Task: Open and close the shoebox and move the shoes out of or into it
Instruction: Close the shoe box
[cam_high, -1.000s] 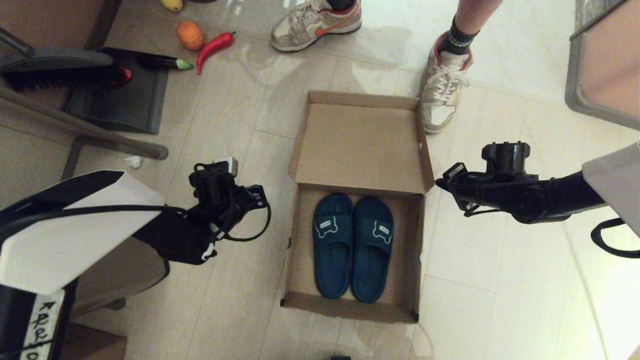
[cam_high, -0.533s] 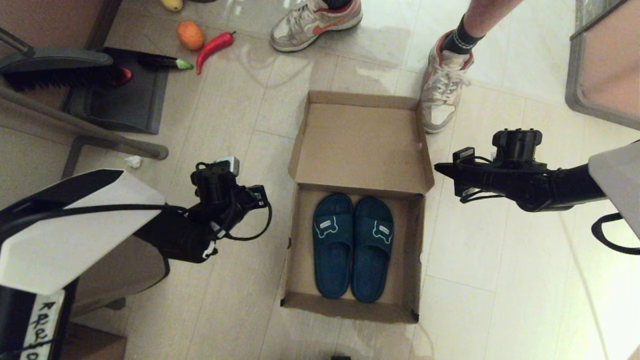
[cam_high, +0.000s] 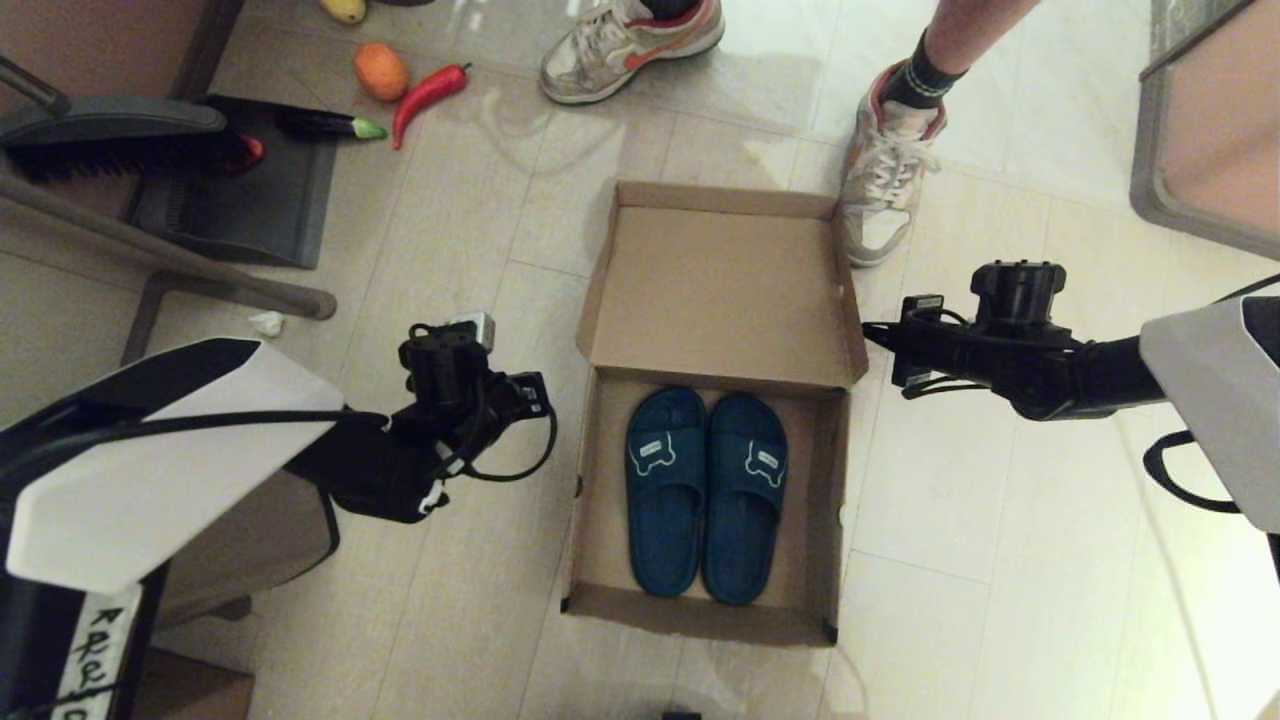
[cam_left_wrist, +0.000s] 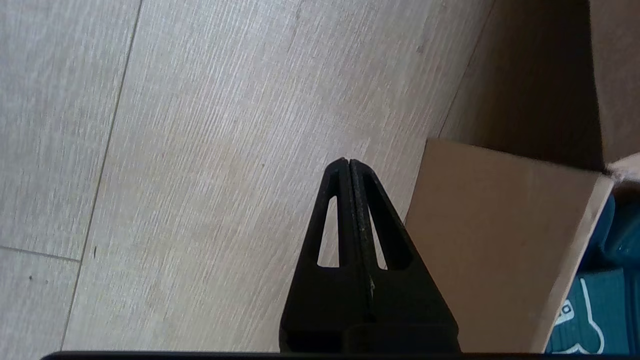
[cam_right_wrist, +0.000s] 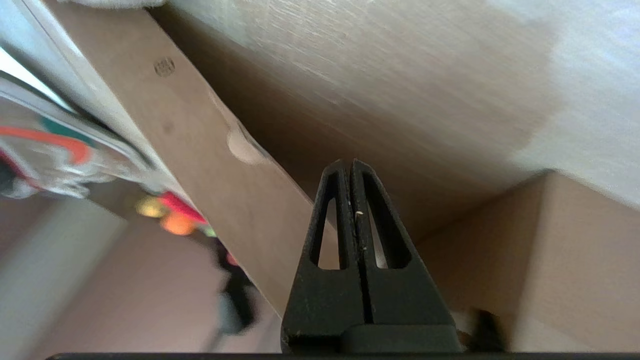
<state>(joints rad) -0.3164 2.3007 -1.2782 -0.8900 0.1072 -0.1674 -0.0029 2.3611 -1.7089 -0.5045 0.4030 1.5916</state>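
The brown shoebox (cam_high: 600, 520) sits open on the floor, and its lid (cam_high: 725, 290) lies back flat on the far side. Inside, the two teal shoes (cam_high: 705, 495) lie side by side, straps toward the lid. My left gripper (cam_left_wrist: 348, 161) is shut and empty over the floor, just left of the box's left wall (cam_left_wrist: 500, 240). A strip of one shoe (cam_left_wrist: 595, 310) shows past that wall. My right gripper (cam_high: 868, 330) is shut and empty, its tip close beside the lid's right side flap (cam_right_wrist: 210, 150).
A person's white-and-orange sneakers (cam_high: 630, 45) (cam_high: 885, 170) stand just beyond the lid. At the far left lie a dark dustpan (cam_high: 240, 190), a brush (cam_high: 110, 130), a red chili (cam_high: 428, 92), an orange fruit (cam_high: 380, 70) and a metal leg (cam_high: 200, 270). Furniture (cam_high: 1210, 130) stands at the far right.
My right gripper has moved away from me and left, ending beside the lid's right edge. My left arm has shifted slightly right toward the box. Box and shoes have not moved.
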